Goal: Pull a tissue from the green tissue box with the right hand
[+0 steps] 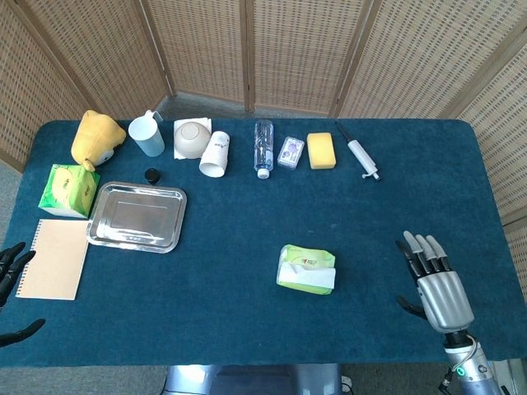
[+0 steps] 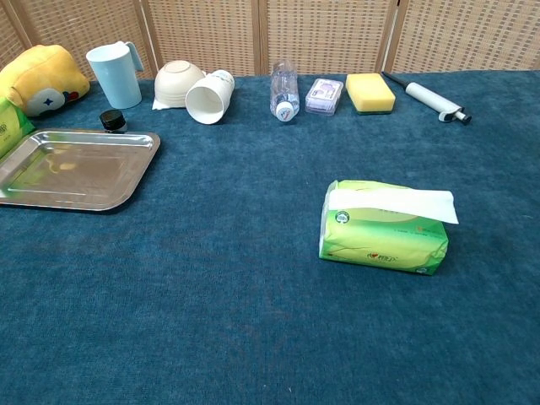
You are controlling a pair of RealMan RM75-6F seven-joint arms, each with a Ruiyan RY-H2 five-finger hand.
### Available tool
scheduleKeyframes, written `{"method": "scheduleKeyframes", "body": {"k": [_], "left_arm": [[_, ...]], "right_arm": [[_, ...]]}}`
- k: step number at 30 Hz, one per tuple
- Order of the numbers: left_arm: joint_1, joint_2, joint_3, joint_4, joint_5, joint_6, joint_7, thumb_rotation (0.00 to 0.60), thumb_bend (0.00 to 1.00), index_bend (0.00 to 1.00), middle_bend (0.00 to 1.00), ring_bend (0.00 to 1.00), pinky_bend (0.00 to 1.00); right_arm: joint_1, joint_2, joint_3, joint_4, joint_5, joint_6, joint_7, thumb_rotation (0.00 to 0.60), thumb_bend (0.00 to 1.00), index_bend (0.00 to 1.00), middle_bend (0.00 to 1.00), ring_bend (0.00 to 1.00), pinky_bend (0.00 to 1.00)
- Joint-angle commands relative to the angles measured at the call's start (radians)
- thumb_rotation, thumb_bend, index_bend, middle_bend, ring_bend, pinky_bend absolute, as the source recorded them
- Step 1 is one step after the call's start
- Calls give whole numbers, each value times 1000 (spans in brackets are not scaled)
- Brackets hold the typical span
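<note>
Green tissue box (image 2: 384, 238) – white tissue (image 2: 395, 202) – dark blue table (image 2: 253, 295).
</note>
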Motion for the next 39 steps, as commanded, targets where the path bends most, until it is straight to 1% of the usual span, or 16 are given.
{"method": "scheduleKeyframes", "body": {"k": [1,4,9,10,14,17,19,20,22,24,27,31,35,37,39], "left_arm": [[-4,-3,0,-3,-6,-12,11,600,0,0,0,0,0],[-5,-5,-1,-5,-14,-16,15,600,0,0,0,0,0],[-7,-5,-4,-7,-24,-21,14,600,0,0,0,0,0],[-8,-5,-5,-7,-26,-22,14,600,0,0,0,0,0],[-9,-6,-7,-5,-33,-23,16,600,0,0,0,0,0],[-10,-5,-8,-5,-39,-27,13,600,0,0,0,0,0],[-12,-5,-10,-3,-43,-28,11,600,0,0,0,0,0],[-12,-5,-10,-3,-44,-30,10,600,0,0,0,0,0],[-14,-3,-10,-1,-47,-33,2,600,0,0,0,0,0],[-14,-2,-13,1,-54,-33,1,600,0,0,0,0,0],[-16,-2,-15,2,-60,-35,-4,600,0,0,0,0,0],[-20,-4,-18,3,-68,-44,-2,600,0,0,0,0,0],[-22,-5,-15,0,-63,-49,6,600,0,0,0,0,0],[-20,-6,-15,-1,-63,-45,7,600,0,0,0,0,0],[-18,-6,-16,-1,-65,-42,8,600,0,0,0,0,0]], "right_arm": [[54,-24,-23,-40,-21,-94,54,600,116,0,0,0,57],[87,-47,-26,-49,-34,-147,41,600,116,0,0,0,77],[153,-129,-10,-41,-28,-244,2,600,116,0,0,1,117],[172,-155,2,-35,-20,-270,-7,600,118,0,0,4,127],[214,-218,38,-18,16,-316,-21,600,131,0,6,31,160],[250,-257,71,-13,61,-363,-20,600,136,0,46,66,189],[268,-278,89,-6,88,-384,-24,600,156,4,87,99,203],[275,-287,96,0,97,-390,-26,600,180,22,119,126,214],[295,-311,112,20,121,-410,-31,600,237,76,181,179,238],[306,-328,122,38,136,-416,-31,600,298,164,262,250,274],[317,-341,128,50,154,-424,-24,600,358,277,357,335,321],[326,-350,129,58,167,-421,-27,600,395,421,480,441,404],[334,-372,127,85,161,-405,-35,600,452,604,641,570,529],[334,-383,124,96,146,-381,-30,600,464,658,685,605,562],[333,-390,120,103,126,-355,-22,600,473,682,701,619,580]]}}
